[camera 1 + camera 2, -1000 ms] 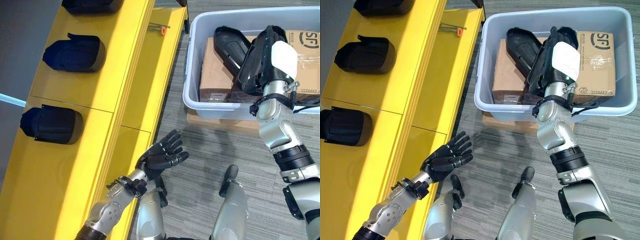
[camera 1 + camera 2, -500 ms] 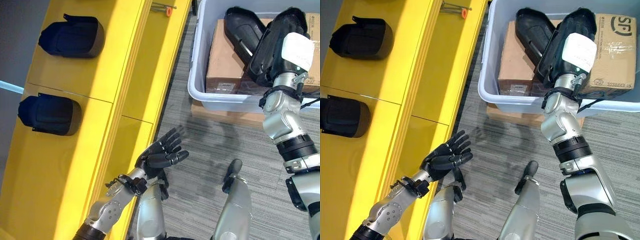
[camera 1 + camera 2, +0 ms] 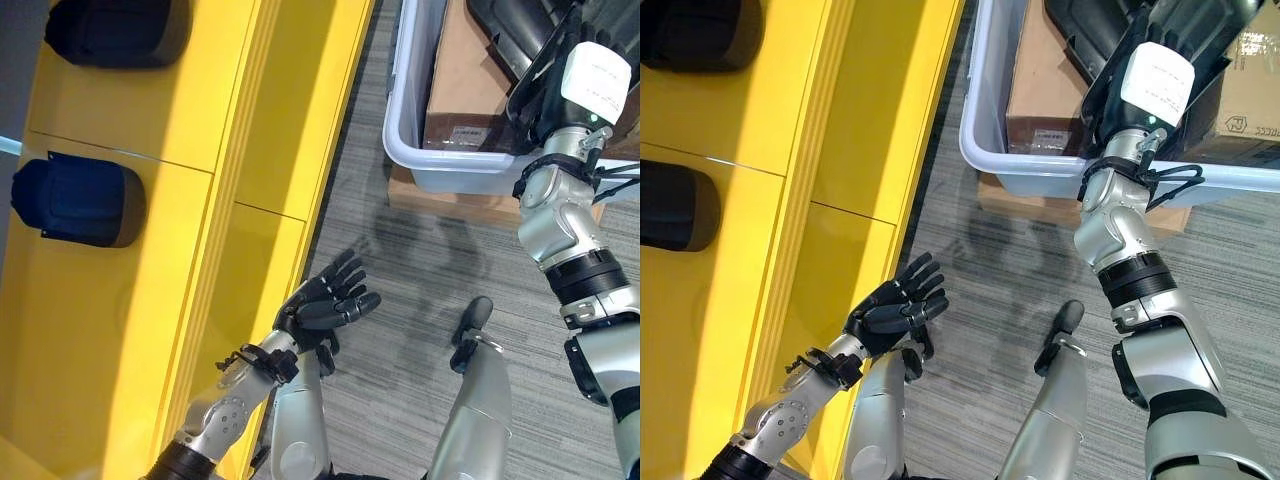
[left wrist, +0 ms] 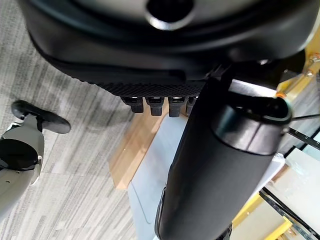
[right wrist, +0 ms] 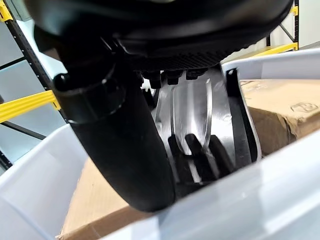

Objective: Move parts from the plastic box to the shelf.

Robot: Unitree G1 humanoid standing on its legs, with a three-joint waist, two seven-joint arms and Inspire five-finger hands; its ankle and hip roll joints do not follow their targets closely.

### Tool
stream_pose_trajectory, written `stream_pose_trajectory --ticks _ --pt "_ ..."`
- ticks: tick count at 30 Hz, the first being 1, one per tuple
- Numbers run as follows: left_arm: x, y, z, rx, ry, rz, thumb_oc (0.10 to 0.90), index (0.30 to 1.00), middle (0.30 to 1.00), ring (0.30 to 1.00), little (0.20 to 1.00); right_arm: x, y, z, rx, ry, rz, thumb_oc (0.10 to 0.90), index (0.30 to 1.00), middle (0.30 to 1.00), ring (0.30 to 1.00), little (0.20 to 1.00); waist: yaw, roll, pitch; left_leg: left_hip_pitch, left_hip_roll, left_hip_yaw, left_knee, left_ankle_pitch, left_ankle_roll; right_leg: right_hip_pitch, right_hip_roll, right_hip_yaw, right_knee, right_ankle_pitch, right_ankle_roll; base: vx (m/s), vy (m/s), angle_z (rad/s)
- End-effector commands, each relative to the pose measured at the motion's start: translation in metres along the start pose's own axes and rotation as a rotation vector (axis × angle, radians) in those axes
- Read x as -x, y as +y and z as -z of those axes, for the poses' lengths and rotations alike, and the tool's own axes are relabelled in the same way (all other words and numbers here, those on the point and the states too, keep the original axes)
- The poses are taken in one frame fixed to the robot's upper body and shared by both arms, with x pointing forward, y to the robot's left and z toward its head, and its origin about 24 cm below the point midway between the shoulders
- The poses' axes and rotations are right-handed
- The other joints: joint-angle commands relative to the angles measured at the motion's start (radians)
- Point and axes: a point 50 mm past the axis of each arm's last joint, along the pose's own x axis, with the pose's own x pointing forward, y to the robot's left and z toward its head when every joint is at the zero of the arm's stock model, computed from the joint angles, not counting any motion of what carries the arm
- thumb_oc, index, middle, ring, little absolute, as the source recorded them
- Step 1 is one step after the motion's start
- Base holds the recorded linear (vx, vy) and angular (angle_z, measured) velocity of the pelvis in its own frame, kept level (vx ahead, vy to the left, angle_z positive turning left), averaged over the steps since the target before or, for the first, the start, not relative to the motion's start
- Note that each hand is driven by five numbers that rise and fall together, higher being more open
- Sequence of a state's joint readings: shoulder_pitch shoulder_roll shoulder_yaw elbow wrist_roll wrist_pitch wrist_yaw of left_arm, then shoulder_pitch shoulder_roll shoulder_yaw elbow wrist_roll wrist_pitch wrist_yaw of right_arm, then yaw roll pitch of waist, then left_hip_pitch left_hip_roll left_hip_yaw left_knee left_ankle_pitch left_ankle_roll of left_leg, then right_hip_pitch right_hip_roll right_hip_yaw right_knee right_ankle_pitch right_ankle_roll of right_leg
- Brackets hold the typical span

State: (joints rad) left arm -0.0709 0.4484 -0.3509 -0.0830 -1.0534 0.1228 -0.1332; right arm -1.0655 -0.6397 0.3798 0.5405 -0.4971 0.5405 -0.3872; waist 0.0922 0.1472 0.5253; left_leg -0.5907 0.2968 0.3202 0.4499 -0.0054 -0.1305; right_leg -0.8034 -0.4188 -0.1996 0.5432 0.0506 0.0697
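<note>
One yellow shelf carries three black parts beside the left hand, whose fingers are spread, empty. One plastic box holds two cardboard boxes and one black part just beyond the right hand; its fingers are open.

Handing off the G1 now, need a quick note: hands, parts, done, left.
Left hand: open, holding nothing, over the carpet beside the yellow shelf.
Right hand: reaching into the plastic box at a black part lying against the cardboard boxes; its fingers are still open.
Done: three black parts already sit on the shelf.
Left: get a grip on the part in the box, carry it to a free spot on the shelf, then check the box for more.
</note>
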Motion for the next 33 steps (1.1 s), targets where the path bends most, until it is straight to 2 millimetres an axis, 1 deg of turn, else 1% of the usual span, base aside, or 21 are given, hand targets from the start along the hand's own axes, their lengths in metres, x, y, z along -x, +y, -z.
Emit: stream_pose_trajectory --ticks 1,2,5,9,14,19,22,24,25,26,27,28,31,32,33 --pt "-0.002 -0.030 -0.016 0.007 -0.128 0.140 0.900 1.000 1.000 1.000 1.000 -0.013 -0.026 -0.015 0.024 -0.041 0.142 0.900 1.000 1.000 1.000 1.000 0.025 0.056 -0.005 -0.049 -0.010 -0.097 0.006 -0.064 0.019 0.006 0.007 0.007 0.211 -0.224 0.044 -0.03 -0.031 -0.02" --pt "-0.003 -0.030 -0.017 0.002 -0.127 0.138 0.900 1.000 1.000 1.000 1.000 -0.014 -0.024 -0.010 0.033 -0.014 0.147 0.900 1.000 1.000 1.000 1.000 0.028 0.056 -0.005 -0.064 -0.011 -0.101 0.014 -0.068 0.021 -0.004 0.008 0.005 0.215 -0.226 0.043 -0.03 -0.031 0.00" --pt "-0.004 -0.029 -0.016 -0.006 -0.126 0.143 0.900 1.000 1.000 1.000 1.000 -0.017 -0.023 -0.005 0.045 0.008 0.162 0.900 1.000 1.000 1.000 1.000 0.031 0.057 -0.005 -0.085 -0.012 -0.109 0.023 -0.070 0.023 -0.019 0.011 0.003 0.221 -0.228 0.039 -0.02 -0.022 0.00" --pt "-0.003 -0.030 -0.014 -0.016 -0.121 0.155 0.900 1.000 1.000 1.000 1.000 -0.018 -0.025 -0.001 0.043 0.017 0.185 0.900 1.000 1.000 1.000 1.000 0.032 0.059 -0.005 -0.095 -0.015 -0.116 0.026 -0.068 0.023 -0.024 0.015 0.003 0.221 -0.226 0.036 -0.01 -0.008 0.01" --pt "-0.003 -0.030 -0.017 -0.017 -0.130 0.171 0.900 1.000 1.000 1.000 1.000 -0.021 -0.030 0.004 0.076 0.038 0.225 0.900 1.000 1.000 1.000 1.000 0.032 0.056 -0.005 -0.071 -0.014 -0.104 0.008 -0.063 0.022 0.003 0.017 -0.005 0.199 -0.222 0.038 0.00 0.000 0.00" --pt "0.000 -0.029 -0.018 -0.024 -0.114 0.188 0.900 1.000 1.000 1.000 1.000 -0.029 -0.042 0.019 0.106 0.091 0.264 0.900 1.000 1.000 1.000 1.000 0.033 0.051 -0.005 -0.036 -0.011 -0.096 -0.015 -0.055 0.018 0.039 0.018 -0.017 0.175 -0.214 0.043 -0.02 -0.030 0.01" --pt "0.002 -0.028 -0.019 -0.030 -0.112 0.193 0.900 1.000 1.000 1.000 1.000 -0.031 -0.045 0.027 0.098 0.134 0.254 0.900 1.000 1.000 1.000 1.000 0.033 0.047 -0.005 -0.019 -0.010 -0.094 -0.027 -0.051 0.014 0.057 0.019 -0.021 0.161 -0.209 0.047 -0.01 -0.032 0.05" --pt "0.003 -0.027 -0.020 -0.034 -0.113 0.192 0.900 1.000 1.000 1.000 1.000 -0.031 -0.041 0.035 0.027 0.197 0.205 0.900 1.000 1.000 1.000 1.000 0.033 0.043 -0.005 -0.005 -0.008 -0.090 -0.039 -0.046 0.011 0.071 0.021 -0.025 0.147 -0.205 0.049 0.00 0.000 0.00" --pt "0.003 -0.027 -0.021 -0.036 -0.114 0.194 0.900 1.000 1.000 1.000 1.000 -0.030 -0.038 0.039 0.026 0.226 0.189 0.900 1.000 1.000 1.000 1.000 0.033 0.040 -0.005 0.005 -0.006 -0.086 -0.046 -0.045 0.011 0.080 0.020 -0.027 0.140 -0.203 0.050 0.00 0.000 0.00" --pt "0.003 -0.027 -0.023 -0.043 -0.115 0.196 0.900 1.000 1.000 1.000 1.000 -0.029 -0.033 0.045 -0.029 0.272 0.154 0.900 1.000 1.000 1.000 1.000 0.033 0.037 -0.005 0.017 -0.005 -0.082 -0.054 -0.043 0.010 0.090 0.021 -0.030 0.135 -0.201 0.051 0.00 0.000 0.00" --pt "0.003 -0.027 -0.023 -0.043 -0.114 0.195 0.900 1.000 1.000 1.000 1.000 -0.029 -0.032 0.047 -0.032 0.282 0.150 0.900 1.000 1.000 1.000 1.000 0.033 0.037 -0.005 0.019 -0.004 -0.081 -0.055 -0.043 0.010 0.092 0.021 -0.030 0.134 -0.201 0.051 0.00 0.000 0.00" --pt "0.003 -0.027 -0.023 -0.048 -0.110 0.198 0.900 1.000 1.000 1.000 1.000 -0.027 -0.026 0.052 -0.096 0.335 0.122 0.900 1.000 1.000 1.000 1.000 0.033 0.035 -0.005 0.030 -0.003 -0.077 -0.057 -0.044 0.011 0.101 0.021 -0.032 0.131 -0.200 0.051 0.00 0.000 0.00" --pt "0.002 -0.028 -0.023 -0.056 -0.106 0.198 0.900 1.000 1.000 1.000 1.000 -0.026 -0.021 0.057 -0.120 0.391 0.103 0.900 1.000 1.000 1.000 1.000 0.034 0.035 -0.005 0.039 -0.003 -0.075 -0.059 -0.045 0.010 0.109 0.019 -0.033 0.132 -0.202 0.052 0.00 0.000 0.00" --pt "0.001 -0.029 -0.023 -0.052 -0.105 0.198 0.900 1.000 1.000 1.000 1.000 -0.024 -0.016 0.064 -0.135 0.453 0.087 0.900 1.000 1.000 1.000 1.000 0.036 0.037 -0.005 0.051 -0.006 -0.071 -0.062 -0.046 0.010 0.119 0.019 -0.035 0.131 -0.203 0.052 0.00 0.000 0.00" --pt "0.000 -0.029 -0.023 -0.056 -0.104 0.199 0.900 1.000 1.000 1.000 1.000 -0.024 -0.016 0.065 -0.132 0.462 0.091 0.900 1.000 1.000 1.000 1.000 0.037 0.037 -0.005 0.054 -0.006 -0.070 -0.063 -0.046 0.010 0.121 0.018 -0.035 0.131 -0.203 0.052 0.00 0.000 0.00"
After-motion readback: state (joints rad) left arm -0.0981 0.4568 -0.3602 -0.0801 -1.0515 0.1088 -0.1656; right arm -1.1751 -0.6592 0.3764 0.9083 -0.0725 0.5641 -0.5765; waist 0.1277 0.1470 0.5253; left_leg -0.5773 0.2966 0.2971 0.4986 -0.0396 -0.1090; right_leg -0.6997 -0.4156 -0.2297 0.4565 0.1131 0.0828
